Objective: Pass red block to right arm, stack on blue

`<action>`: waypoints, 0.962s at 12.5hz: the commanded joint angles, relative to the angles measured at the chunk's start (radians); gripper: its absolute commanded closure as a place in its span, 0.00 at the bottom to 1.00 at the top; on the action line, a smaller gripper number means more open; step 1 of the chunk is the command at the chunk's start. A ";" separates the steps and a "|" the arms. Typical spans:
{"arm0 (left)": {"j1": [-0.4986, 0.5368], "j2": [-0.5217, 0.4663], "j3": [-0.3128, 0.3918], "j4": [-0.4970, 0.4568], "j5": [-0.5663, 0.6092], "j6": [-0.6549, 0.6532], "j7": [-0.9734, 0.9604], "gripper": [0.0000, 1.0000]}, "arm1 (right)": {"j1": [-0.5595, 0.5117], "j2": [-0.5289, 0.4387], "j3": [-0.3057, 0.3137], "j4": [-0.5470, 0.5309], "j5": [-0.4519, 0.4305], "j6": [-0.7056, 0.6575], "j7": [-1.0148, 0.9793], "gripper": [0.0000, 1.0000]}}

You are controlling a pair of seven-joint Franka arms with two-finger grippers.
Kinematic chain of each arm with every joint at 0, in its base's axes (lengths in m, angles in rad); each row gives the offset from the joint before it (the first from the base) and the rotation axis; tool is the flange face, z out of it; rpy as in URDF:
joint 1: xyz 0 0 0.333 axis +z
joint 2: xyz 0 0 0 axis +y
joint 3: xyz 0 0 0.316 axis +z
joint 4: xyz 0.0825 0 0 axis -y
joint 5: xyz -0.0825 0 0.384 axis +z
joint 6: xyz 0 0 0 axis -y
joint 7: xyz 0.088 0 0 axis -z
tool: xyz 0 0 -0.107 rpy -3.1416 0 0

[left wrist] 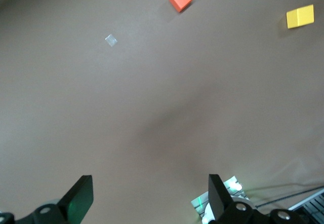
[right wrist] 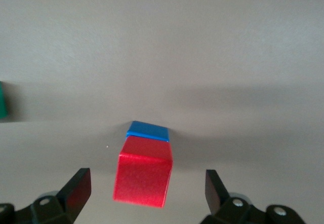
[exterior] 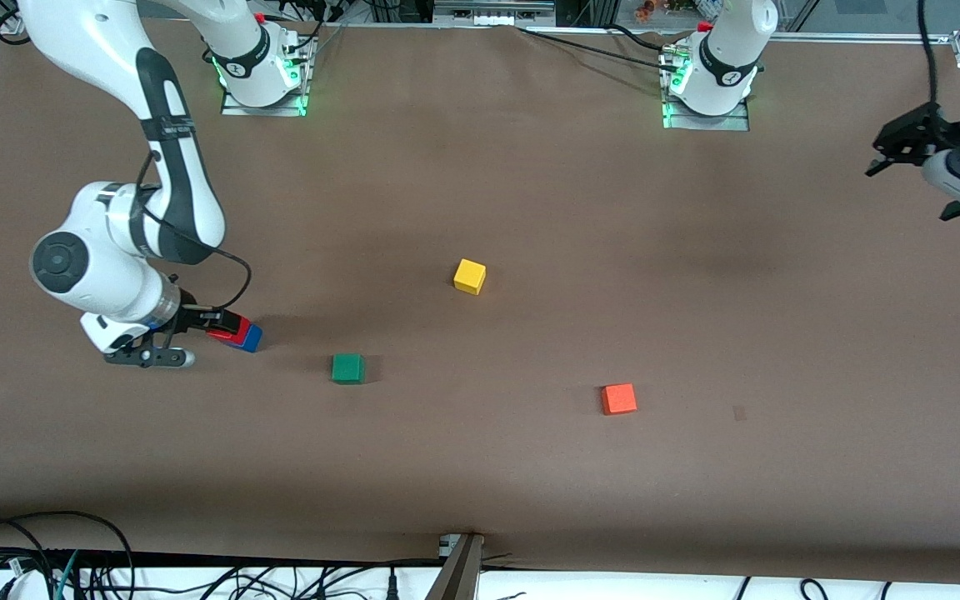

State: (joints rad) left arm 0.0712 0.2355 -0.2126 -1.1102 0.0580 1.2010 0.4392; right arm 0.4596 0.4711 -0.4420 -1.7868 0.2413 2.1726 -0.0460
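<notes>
1. Red block [right wrist: 143, 177] sits on the blue [right wrist: 148, 131], toward the right arm's end.
2. Right gripper [right wrist: 147, 186] straddles the red block, jaws released.
3. Left gripper [left wrist: 149, 196] waits aloft, jaws spread, empty.

A brown table [exterior: 530, 183] is seen, on which four cubes are set directly: the blue [exterior: 252, 337] toward the right arm's end, a green cube [exterior: 347, 368] near it, a yellow cube [exterior: 469, 276] farther from the front camera, and an orange cube [exterior: 618, 398] toward the left arm's end.
</notes>
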 commanded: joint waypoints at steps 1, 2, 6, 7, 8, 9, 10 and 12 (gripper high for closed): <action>-0.076 -0.140 0.082 -0.192 -0.004 0.099 -0.124 0.00 | -0.006 -0.014 -0.010 0.150 -0.017 -0.175 0.000 0.00; -0.099 -0.175 0.103 -0.251 -0.001 0.135 -0.182 0.00 | -0.004 -0.014 -0.018 0.188 -0.017 -0.218 0.000 0.00; -0.105 -0.234 0.125 -0.373 0.000 0.181 -0.449 0.00 | -0.004 -0.017 -0.085 0.363 -0.023 -0.478 -0.009 0.00; -0.105 -0.242 0.151 -0.404 -0.003 0.218 -0.489 0.00 | -0.004 -0.017 -0.096 0.403 -0.036 -0.538 -0.015 0.00; -0.105 -0.254 0.182 -0.437 -0.012 0.265 -0.490 0.00 | -0.004 -0.017 -0.107 0.427 -0.048 -0.572 -0.028 0.00; -0.105 -0.268 0.203 -0.471 -0.013 0.293 -0.481 0.00 | -0.002 -0.017 -0.119 0.446 -0.050 -0.609 -0.041 0.00; -0.111 -0.271 0.206 -0.479 -0.014 0.296 -0.481 0.00 | -0.002 -0.020 -0.127 0.460 -0.050 -0.657 -0.057 0.00; -0.110 -0.271 0.211 -0.490 -0.030 0.317 -0.481 0.00 | -0.004 -0.026 -0.129 0.504 -0.051 -0.723 -0.077 0.00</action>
State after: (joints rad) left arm -0.0232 0.0096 -0.0121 -1.5466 0.0555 1.4825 -0.0228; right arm 0.4575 0.4469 -0.5676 -1.3309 0.2095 1.5148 -0.0980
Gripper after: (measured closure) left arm 0.000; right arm 0.000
